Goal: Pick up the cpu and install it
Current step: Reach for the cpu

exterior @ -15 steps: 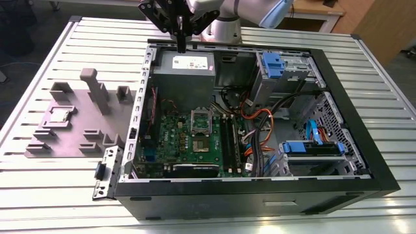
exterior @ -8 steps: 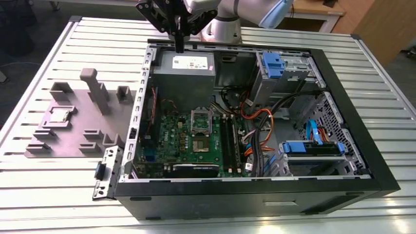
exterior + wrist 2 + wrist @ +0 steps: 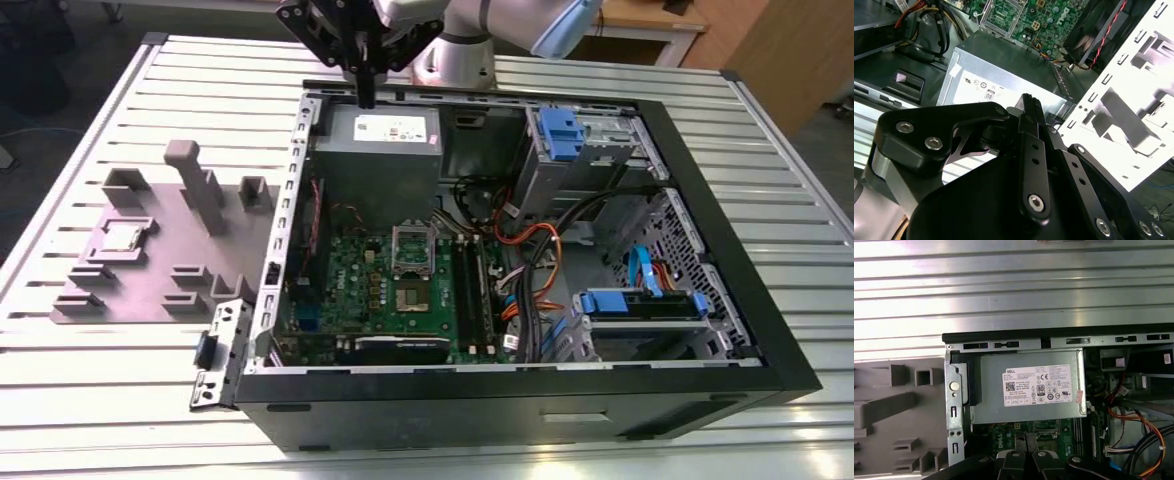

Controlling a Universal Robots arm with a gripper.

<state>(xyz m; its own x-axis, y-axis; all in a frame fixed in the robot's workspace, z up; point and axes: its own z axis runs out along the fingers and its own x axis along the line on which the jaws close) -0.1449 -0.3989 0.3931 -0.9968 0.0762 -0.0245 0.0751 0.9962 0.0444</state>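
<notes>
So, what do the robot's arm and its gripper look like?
The arm is built of round silver-grey segments, with a light blue cap on one joint. The gripper is matte black. It has flat linkage bars with rounded ends, joined by silver hex-socket screws, and it narrows to slim straight fingers.

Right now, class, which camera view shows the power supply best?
The first wrist view: the power supply faces it squarely, whole label visible. The exterior view shows the power supply small and slanted; the second wrist view, partly behind the gripper.
</notes>
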